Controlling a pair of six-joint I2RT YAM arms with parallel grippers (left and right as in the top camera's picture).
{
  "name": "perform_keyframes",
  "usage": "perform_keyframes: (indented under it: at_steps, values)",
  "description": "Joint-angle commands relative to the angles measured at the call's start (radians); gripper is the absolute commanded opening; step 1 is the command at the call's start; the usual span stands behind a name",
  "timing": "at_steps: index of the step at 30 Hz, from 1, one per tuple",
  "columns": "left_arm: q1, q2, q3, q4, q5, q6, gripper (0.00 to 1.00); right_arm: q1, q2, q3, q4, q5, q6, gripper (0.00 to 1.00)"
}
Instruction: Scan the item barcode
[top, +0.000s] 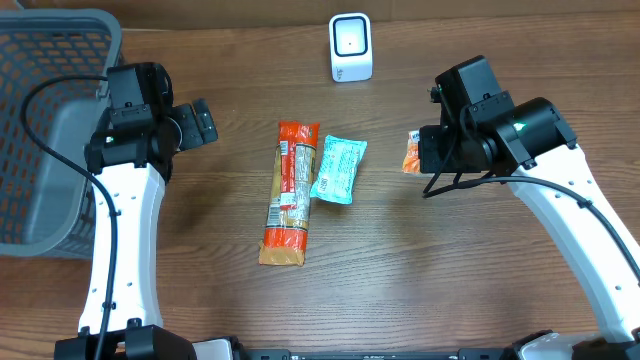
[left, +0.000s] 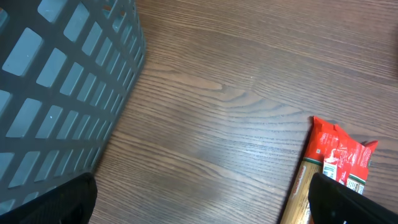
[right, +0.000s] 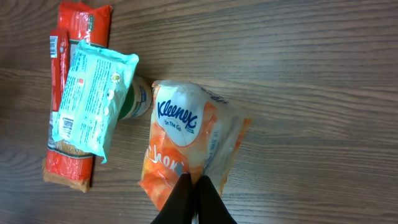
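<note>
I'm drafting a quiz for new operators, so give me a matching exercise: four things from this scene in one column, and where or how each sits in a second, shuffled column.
Things
1. Kleenex pack
2. long red packet
3. teal pack
4. white scanner

Places or states
A. stands upright, apart from the packs
B. lies partly over the long red packet
C. gripped by the shut right pincer
D. lies flat, lengthwise, under another pack's edge

Pairs: 1-C, 2-D, 3-B, 4-A
</note>
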Motion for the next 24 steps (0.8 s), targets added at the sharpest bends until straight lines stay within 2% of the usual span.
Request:
perform_keyframes:
  at_steps: [1,24]
  values:
    - [0.003,0.01,0.01,0.004,-0.005,0.019,1.0,0.003,-0.009,-0.005,0.007,0.011,0.025,0.04]
    - [0.003,0.01,0.01,0.004,-0.005,0.019,1.0,0.003,-0.009,-0.005,0.014,0.012,0.054,0.04]
